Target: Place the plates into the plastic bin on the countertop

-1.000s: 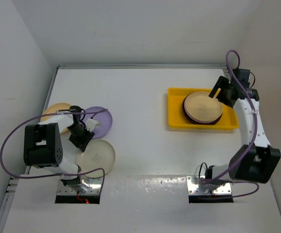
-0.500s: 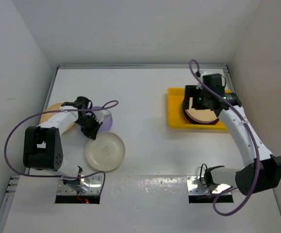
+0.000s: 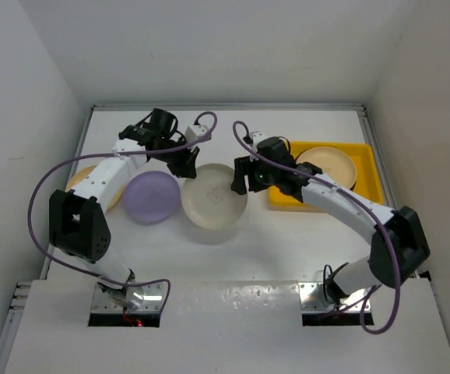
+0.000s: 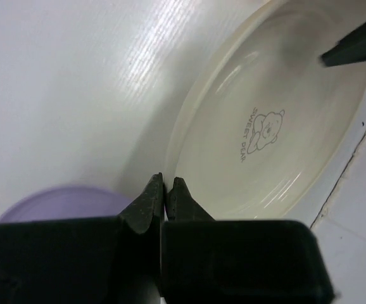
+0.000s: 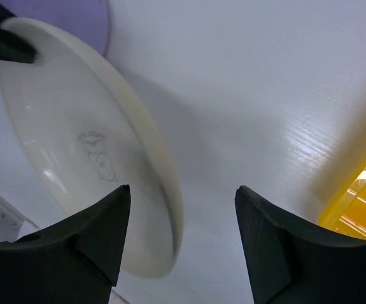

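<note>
Handover geometry: cream plate (image 3: 213, 199) is mid-frame in top view, looks tilted up off the countertop (image 3: 287, 257), betw both arms. Left gripper (image 3: 184, 162) is pinched tight on its upper-left rim. Right gripper (image 3: 243, 178) is at the opposite rim, fingers (image 5: 94, 234) wide apart w/ the rim edge passing betw them, nothing clamped. Plastic bin (image 3: 367, 183) lies frame-right, so right arm is nearer. Plate is shallow, glossy, w/ small bear print in centre. Lavender plate (image 3: 151, 196) is just left of it.

White countertop (image 3: 287, 249), w/ yellow bin (image 3: 365, 171), lavender plate (image 3: 151, 197), orange plate (image 3: 77, 181)
</note>
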You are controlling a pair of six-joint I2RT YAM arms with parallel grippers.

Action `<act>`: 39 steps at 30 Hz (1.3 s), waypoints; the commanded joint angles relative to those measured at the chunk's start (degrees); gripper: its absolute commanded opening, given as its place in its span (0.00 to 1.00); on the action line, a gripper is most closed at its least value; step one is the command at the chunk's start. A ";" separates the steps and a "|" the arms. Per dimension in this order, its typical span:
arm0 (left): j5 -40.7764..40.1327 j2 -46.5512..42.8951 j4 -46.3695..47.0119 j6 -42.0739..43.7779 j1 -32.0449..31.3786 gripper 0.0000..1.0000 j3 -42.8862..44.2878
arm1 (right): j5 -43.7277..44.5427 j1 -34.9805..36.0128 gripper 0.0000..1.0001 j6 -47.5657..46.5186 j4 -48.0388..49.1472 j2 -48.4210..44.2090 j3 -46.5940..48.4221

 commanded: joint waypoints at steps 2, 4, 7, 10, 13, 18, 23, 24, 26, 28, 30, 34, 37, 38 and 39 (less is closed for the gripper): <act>2.61 0.78 -0.16 -4.15 -0.79 0.00 3.16 | 4.75 0.20 0.60 2.35 4.01 3.39 3.03; 2.60 1.40 -0.16 -4.15 -0.79 0.00 4.21 | 4.05 0.20 0.47 2.96 4.62 4.70 3.12; 3.22 1.40 -0.16 -4.15 -0.79 0.00 4.75 | 7.63 0.99 0.09 3.75 4.18 5.24 2.94; -1.69 1.93 -0.16 -5.38 -0.79 0.24 6.23 | 11.25 -0.76 0.00 6.38 4.36 4.10 2.42; -8.54 2.54 -0.16 -7.66 1.05 0.99 8.61 | 10.99 -8.63 0.00 9.55 0.16 2.26 3.47; -18.03 2.54 1.68 -13.01 6.59 0.99 10.37 | 7.39 -24.56 0.00 14.20 -7.66 -2.66 3.30; -25.07 4.90 2.22 -16.37 12.57 0.99 6.60 | 5.72 -44.43 0.00 15.27 -15.15 -3.21 2.68; -25.60 5.61 2.22 -16.37 13.18 0.99 5.98 | 5.72 -47.06 0.00 14.92 -16.02 -3.03 2.59; -26.30 6.93 2.74 -16.37 15.02 0.99 4.75 | 5.72 -50.75 0.00 13.95 -16.38 -1.54 2.77; -27.18 8.69 3.35 -15.84 15.56 0.99 4.04 | 4.41 -52.00 0.00 13.33 -15.86 0.48 3.20; -27.19 9.22 3.36 -15.32 16.96 0.99 4.04 | 2.74 -53.41 0.01 12.54 -16.29 2.85 4.61; -28.50 11.67 3.36 -13.83 18.02 0.99 5.35 | 3.52 -54.29 0.24 12.37 -18.48 7.69 8.47; -32.28 14.22 3.88 -13.12 18.64 0.99 5.98 | 5.28 -53.68 0.65 10.35 -22.44 9.54 11.98; -33.07 14.93 4.67 -12.33 18.64 0.99 5.98 | 8.15 -53.24 0.73 10.00 -22.88 9.37 12.43; -34.38 16.41 4.68 -11.37 19.25 0.99 6.50 | 10.87 -52.89 0.79 8.34 -24.80 9.45 12.78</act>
